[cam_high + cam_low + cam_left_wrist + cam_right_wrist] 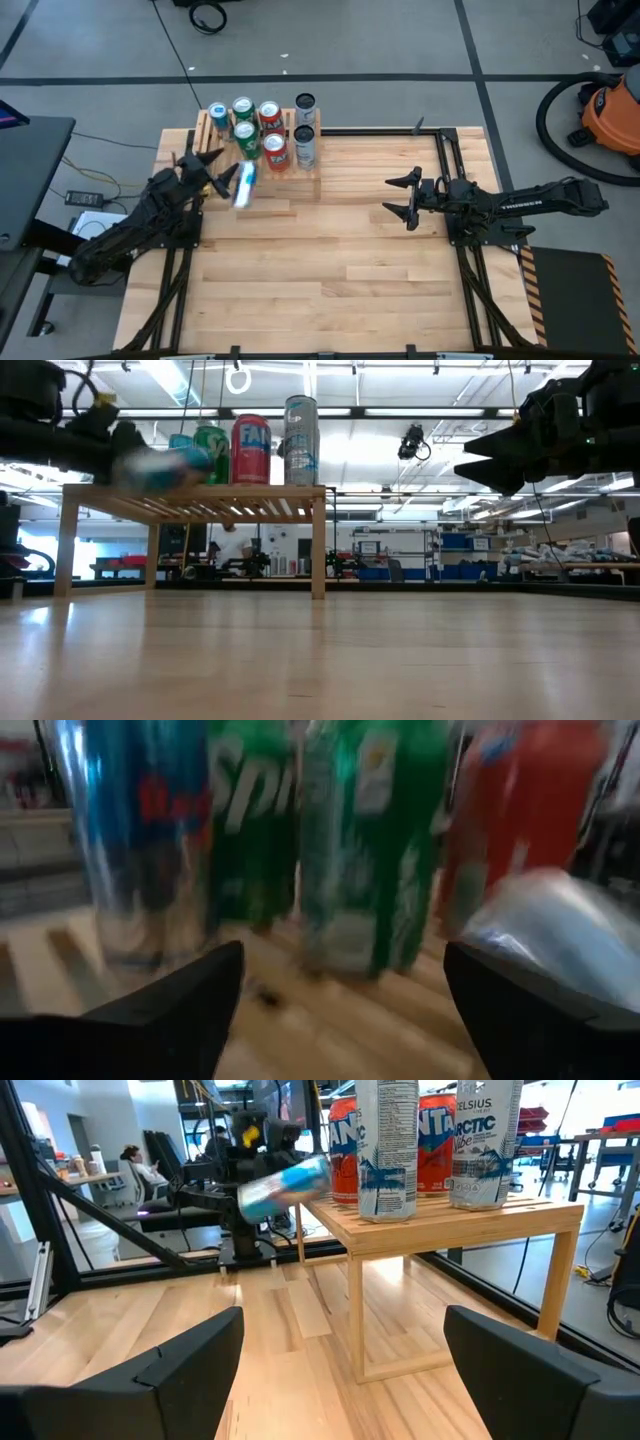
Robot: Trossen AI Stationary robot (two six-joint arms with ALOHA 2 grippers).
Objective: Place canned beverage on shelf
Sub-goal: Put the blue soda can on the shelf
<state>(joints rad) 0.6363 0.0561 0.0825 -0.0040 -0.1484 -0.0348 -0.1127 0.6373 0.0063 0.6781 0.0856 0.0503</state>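
Observation:
The light-wood slatted shelf (205, 132) stands at the table's far left and bears several upright cans: blue, green, red (268, 113) and silver (305, 145). A blue-and-silver can (245, 185) shows blurred and tilted at the shelf's near edge; in the right wrist view this can (285, 1185) slants beside the shelf top (450, 1220). My left gripper (222, 168) is open, level, right beside it, facing the shelf's cans. My right gripper (388, 196) is open at the table's right, pointing toward the shelf, with nothing between its fingers. My left gripper has the blurred blue-and-silver can (560, 930) close against the outer side of one finger (530, 1010), not between the two fingers. Blur hides the place where they meet, so I cannot tell whether the finger touches the can.
The wooden table top (340, 270) lies bare in the middle and near side. Black frame bars (445, 150) run along the right and left edges. Beyond the far edge there is grey floor, with an orange vacuum (610, 110) at the far right.

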